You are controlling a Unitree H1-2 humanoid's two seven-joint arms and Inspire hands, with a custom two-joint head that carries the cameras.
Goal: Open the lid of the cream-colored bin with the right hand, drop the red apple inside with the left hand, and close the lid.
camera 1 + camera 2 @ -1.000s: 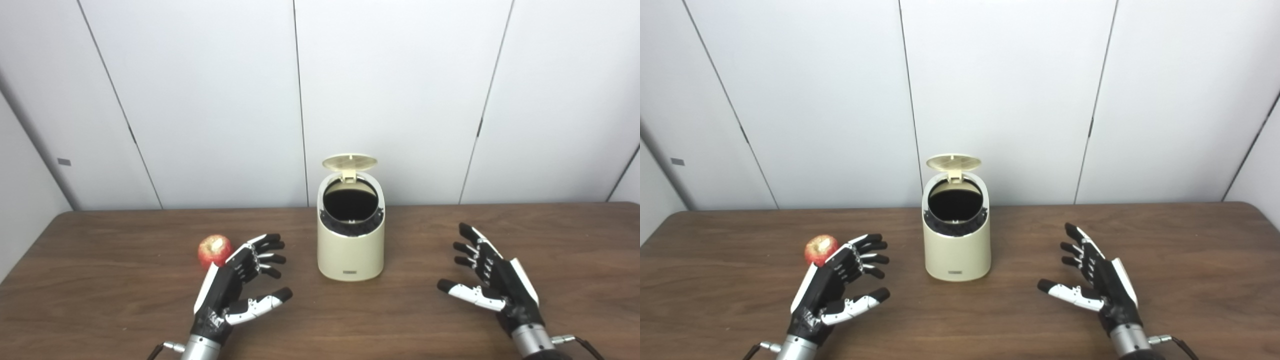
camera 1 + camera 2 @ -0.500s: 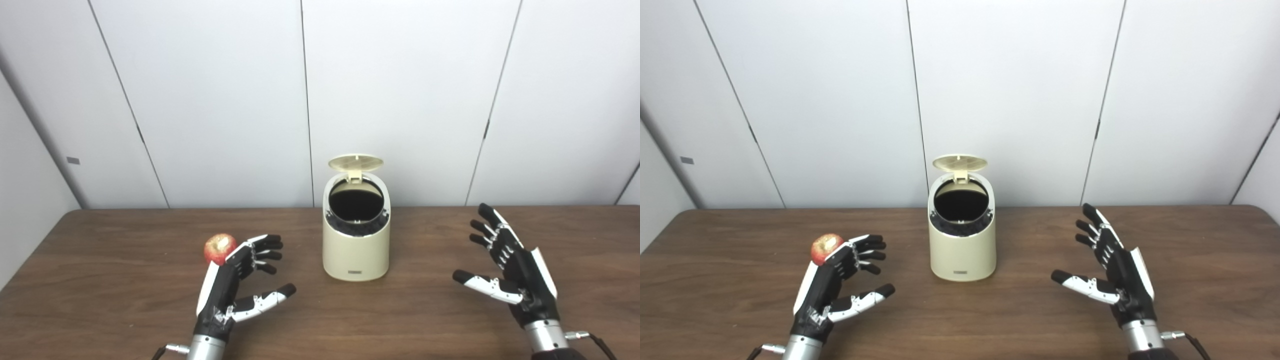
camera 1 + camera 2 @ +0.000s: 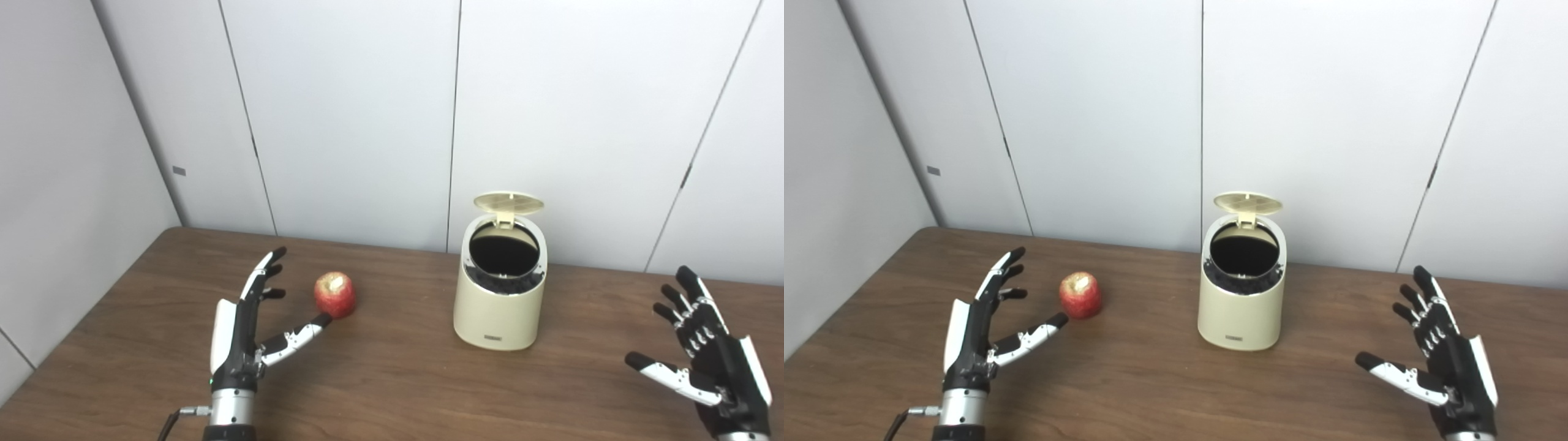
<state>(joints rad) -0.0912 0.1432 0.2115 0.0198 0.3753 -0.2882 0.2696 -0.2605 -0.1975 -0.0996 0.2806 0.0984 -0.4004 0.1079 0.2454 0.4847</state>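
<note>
We're looking at a dark brown wooden table [image 3: 392, 392], grain running across it, its far edge butting against pale wall panels and its left corner rounded off. Two things sit directly on the top. Left of centre we've got the red apple [image 3: 335, 294], upright, a pale patch showing on its upper side, throwing a small shadow onto the wood. Well apart from it, to the right and near the back edge, stands the cream-colored bin [image 3: 500, 303], its lid [image 3: 509, 203] tipped up at the rear and the dark round mouth showing. Bare wood lies between the two.
</note>
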